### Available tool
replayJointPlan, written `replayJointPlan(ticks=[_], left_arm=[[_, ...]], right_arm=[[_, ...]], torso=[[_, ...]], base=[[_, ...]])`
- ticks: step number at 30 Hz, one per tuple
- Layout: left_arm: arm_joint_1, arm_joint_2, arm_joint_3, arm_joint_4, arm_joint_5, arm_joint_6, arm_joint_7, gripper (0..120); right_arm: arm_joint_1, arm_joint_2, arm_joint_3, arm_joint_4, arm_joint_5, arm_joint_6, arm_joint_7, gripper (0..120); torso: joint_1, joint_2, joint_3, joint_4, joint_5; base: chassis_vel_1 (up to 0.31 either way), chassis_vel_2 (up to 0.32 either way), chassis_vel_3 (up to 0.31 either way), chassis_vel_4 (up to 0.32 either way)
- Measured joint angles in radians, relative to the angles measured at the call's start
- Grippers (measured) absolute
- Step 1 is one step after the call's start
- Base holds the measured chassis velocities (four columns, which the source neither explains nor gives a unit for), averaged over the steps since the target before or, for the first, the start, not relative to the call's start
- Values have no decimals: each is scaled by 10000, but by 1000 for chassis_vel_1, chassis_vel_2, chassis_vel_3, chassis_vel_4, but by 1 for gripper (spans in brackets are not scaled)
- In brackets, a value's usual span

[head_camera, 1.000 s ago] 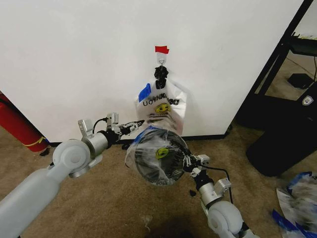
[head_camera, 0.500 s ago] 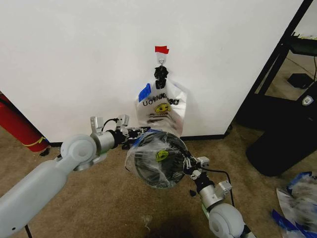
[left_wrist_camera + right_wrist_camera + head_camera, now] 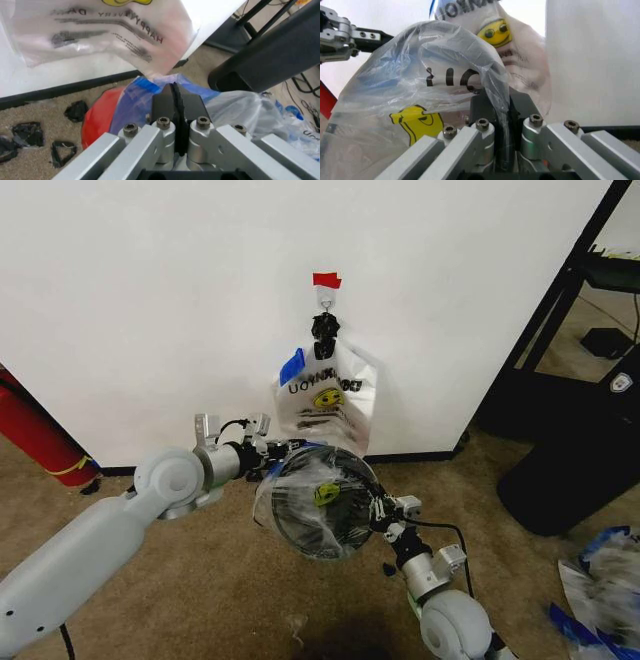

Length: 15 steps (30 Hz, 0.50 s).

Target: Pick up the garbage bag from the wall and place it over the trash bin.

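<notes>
The clear garbage bag (image 3: pixel 262 492) is stretched over the black trash bin (image 3: pixel 310 520), which stands on the carpet below the wall (image 3: pixel 150 300). My left gripper (image 3: pixel 285 448) is at the bin's far-left rim, shut on the bag's blue strip (image 3: pixel 145 90). In the left wrist view the left gripper (image 3: pixel 175 93) is closed over the film, with the bin's red band (image 3: pixel 97 116) beyond it. My right gripper (image 3: pixel 378 502) is at the bin's right rim, shut on the film. The right wrist view shows the right gripper (image 3: pixel 501 107) pinching the garbage bag (image 3: pixel 420 75).
A white smiley-face shopping bag (image 3: pixel 325 395) hangs from the hook under the red tape (image 3: pixel 326 280). A red cylinder (image 3: pixel 35 435) leans at the left. A black stand (image 3: pixel 570 460) is at the right, with loose plastic (image 3: pixel 600 590) on the carpet near it.
My left arm has reached further right and slightly down, closing on the bag's blue rim at the bin's far-left edge. The right gripper and the bin have hardly moved.
</notes>
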Motion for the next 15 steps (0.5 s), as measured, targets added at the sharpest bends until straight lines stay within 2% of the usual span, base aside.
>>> replayJointPlan(ticks=[15], left_arm=[[-345, -91, 468, 140, 38, 236, 289, 0]], right_arm=[[47, -103, -5, -1, -91, -10, 118, 1]], torso=[[0, 0, 0, 1, 0]], base=[[0, 0, 0, 0]])
